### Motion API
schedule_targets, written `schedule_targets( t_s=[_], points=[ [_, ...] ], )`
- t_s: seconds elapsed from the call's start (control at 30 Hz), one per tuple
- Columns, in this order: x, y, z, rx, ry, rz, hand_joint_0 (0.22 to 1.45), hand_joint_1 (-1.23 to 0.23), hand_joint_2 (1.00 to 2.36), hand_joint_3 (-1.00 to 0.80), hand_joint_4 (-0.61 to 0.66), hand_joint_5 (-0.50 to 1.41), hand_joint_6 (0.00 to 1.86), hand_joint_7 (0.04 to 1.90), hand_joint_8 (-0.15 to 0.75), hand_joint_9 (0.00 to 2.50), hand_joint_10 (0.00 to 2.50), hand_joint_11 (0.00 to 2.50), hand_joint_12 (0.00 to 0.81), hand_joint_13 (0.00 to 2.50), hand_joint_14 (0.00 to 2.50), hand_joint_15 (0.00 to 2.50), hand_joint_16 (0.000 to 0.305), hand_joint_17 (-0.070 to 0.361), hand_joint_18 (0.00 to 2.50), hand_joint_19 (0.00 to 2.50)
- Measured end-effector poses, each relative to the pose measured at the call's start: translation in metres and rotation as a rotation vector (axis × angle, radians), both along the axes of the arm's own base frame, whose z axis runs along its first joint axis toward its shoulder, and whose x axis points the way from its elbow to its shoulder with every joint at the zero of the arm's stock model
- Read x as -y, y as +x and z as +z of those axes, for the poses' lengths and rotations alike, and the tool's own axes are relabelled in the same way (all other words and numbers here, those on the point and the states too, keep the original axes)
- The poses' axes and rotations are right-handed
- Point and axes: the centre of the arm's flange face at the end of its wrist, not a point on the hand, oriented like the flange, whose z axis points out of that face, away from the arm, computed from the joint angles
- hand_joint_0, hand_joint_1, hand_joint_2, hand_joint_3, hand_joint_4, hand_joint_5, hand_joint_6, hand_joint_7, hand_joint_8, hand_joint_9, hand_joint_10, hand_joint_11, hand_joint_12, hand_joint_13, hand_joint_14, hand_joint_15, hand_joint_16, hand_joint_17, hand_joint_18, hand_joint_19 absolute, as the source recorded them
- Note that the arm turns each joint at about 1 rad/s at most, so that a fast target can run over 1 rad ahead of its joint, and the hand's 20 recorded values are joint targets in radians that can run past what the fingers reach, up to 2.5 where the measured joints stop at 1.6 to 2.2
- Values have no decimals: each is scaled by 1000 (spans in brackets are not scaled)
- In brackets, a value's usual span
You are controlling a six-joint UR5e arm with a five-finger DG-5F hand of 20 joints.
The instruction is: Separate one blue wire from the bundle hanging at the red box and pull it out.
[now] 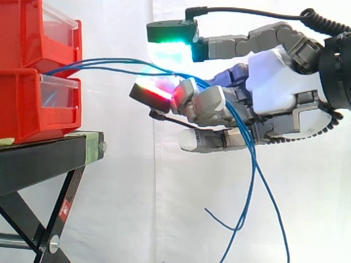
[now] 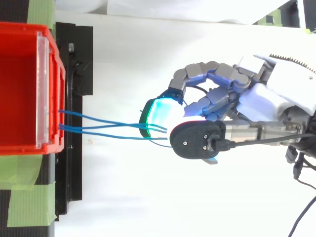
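Sideways first: we log the blue wires (image 1: 109, 64) leaving the front of the red box (image 1: 22, 104), which sits on the black stand (image 1: 44, 159). They run level away from the box into the hand (image 1: 269, 82), then trail downward on the side of the hand away from the box. Hand half closed: several fingers (image 1: 200, 101) curl round the strands, and one stretches flat above them, pointing toward the box. More than one strand seems held; how many, we cannot tell. From above, the wires (image 2: 108, 126) lie slightly fanned at the red box's rim (image 2: 55, 69) and converge under a glowing pad (image 2: 158, 111) well clear of the box. Our judgement: loosen first, isolate a single strand on the box side of the pads, where the strands lie apart, and pinch it alone. Then draw it slowly, straight away from the box, so its neighbours do not drag along.
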Motion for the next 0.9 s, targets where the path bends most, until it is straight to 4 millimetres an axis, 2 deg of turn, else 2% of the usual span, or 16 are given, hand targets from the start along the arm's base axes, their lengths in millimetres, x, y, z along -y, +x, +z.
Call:
schedule_targets(
  t_s=[0.17,0.3,0.47,0.7,0.83,0.9],
  points=[
    [0,0,0,0,0,0,712,-808,1028,-156,205,-240,881,975,302,974,53,1655,301,1347,14,1511,43,96,765,661],
    [0,0,0,0,1,0,645,-739,1026,-67,192,-236,883,988,289,1005,53,1659,292,1373,12,1523,42,94,787,681],
    [-1,0,0,2,1,1,614,-660,1016,6,213,-227,888,966,327,1029,216,1540,341,1421,6,1510,49,109,852,639],
    [-1,0,0,2,0,2,603,-588,1009,-4,235,-217,886,959,350,1055,254,1506,373,1442,6,1498,52,118,877,620],
    [-1,0,0,2,-1,2,600,-578,1010,-20,241,-216,884,965,352,1066,210,1528,359,1436,5,1494,53,119,867,624],
    [-1,0,0,2,-1,2,591,-653,1014,-30,241,-218,880,1000,344,1066,167,1564,348,1423,7,1502,51,115,849,635]
  ],
)
